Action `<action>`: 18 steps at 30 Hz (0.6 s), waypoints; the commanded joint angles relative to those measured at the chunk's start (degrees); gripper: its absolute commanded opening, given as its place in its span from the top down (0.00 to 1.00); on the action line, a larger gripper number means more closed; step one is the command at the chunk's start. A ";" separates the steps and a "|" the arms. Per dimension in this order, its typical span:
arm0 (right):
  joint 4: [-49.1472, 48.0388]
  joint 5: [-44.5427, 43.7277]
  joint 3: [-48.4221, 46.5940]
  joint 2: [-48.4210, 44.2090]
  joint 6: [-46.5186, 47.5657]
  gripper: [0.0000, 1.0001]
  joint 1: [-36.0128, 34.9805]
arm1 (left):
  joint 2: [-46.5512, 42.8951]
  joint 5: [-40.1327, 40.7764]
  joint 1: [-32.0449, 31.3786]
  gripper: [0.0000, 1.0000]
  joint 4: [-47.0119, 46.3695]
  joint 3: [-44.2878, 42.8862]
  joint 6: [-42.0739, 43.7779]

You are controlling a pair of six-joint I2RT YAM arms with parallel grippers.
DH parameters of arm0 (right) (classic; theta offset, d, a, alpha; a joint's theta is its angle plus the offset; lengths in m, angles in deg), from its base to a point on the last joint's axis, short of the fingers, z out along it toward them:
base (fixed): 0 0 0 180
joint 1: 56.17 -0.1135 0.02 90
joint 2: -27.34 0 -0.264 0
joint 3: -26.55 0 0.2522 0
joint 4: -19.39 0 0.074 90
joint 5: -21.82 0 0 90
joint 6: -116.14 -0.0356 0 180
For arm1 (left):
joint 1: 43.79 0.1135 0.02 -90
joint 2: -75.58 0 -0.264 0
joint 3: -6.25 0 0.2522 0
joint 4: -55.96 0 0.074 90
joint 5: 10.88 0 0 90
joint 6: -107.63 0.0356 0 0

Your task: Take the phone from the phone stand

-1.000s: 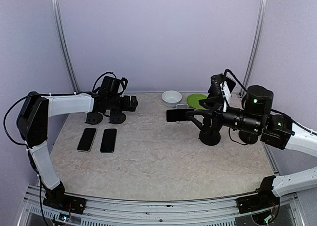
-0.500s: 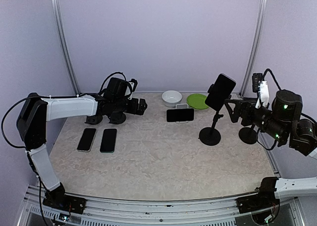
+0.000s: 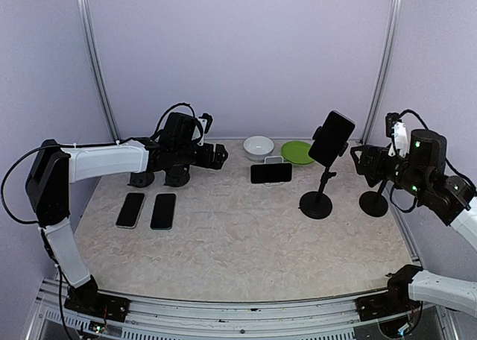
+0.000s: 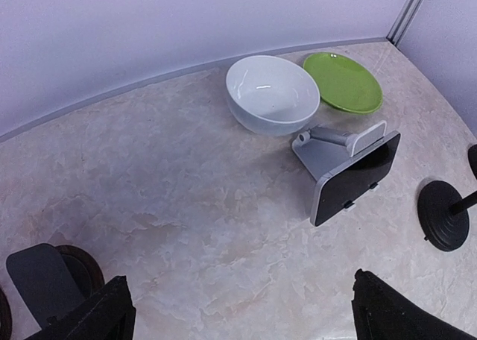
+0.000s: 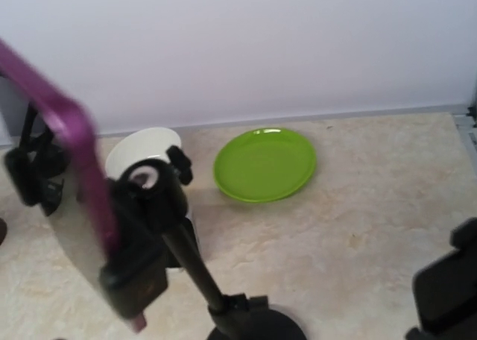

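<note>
Left gripper [image 4: 240, 288] fingers [image 4: 89, 318] spread wide, clasping nothing; bare marbled tabletop [image 4: 186, 206] between them. Ahead and well apart, dark phone [image 4: 356, 177] leaning in low grey wedge stand [image 4: 322, 150], bare table on every side but the back. Behind that, white bowl [image 4: 272, 94] and flat green plate [image 4: 343, 81] near back wall edge, just beside each other. Right gripper [image 3: 358, 161] raised, released too, one finger [image 5: 447, 288] at frame corner, nothing gripped. Just left of it, apart, purple-cased phone [image 3: 332, 137] clamped tilted atop tall black pole stand [image 3: 317, 205]. Second black pole stand [image 3: 373, 203] near right table edge, top hidden by arm. Flat dark phone [image 3: 131, 209] and second flat dark phone [image 3: 163, 211] side by side at left; black round base [image 3: 141, 178] and second black round base [image 3: 177, 177] behind them. Broad bare tabletop between flat phones and tall stand.
</note>
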 commanded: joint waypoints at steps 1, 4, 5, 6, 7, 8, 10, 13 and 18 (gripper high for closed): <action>-9.63 20.35 2.62 2.32 4.18 0.03 7.92 | -0.71 -0.51 -0.41 0.01 -0.41 -0.89 0.76; -14.42 29.69 4.21 3.52 5.39 0.04 11.56 | -1.05 -0.61 -0.40 0.01 -0.58 -0.51 0.84; -15.26 31.67 4.24 4.01 5.64 0.04 12.33 | -1.12 -0.56 -0.41 0.01 -0.60 -0.43 0.89; -16.17 34.30 4.51 4.44 6.17 0.05 12.84 | -1.08 -0.48 -0.41 0.01 -0.54 -0.40 0.90; -16.78 35.20 4.56 4.92 6.51 0.06 13.28 | -1.08 -0.45 -0.43 0.01 -0.52 -0.44 0.98; -17.12 36.45 4.54 5.62 6.80 0.06 13.56 | -1.13 -0.39 -0.41 0.01 -0.52 -0.47 1.03; -18.50 37.67 4.74 6.66 7.16 0.07 13.93 | -1.07 -0.33 -0.40 0.01 -0.64 -0.53 1.04; -21.19 39.14 4.96 8.36 7.78 0.07 14.25 | -1.12 -0.48 -0.40 0.01 -0.60 -0.72 1.05; -24.26 42.00 3.82 12.45 8.89 0.13 14.95 | -1.48 -0.17 -0.45 0.01 -0.21 -0.84 1.33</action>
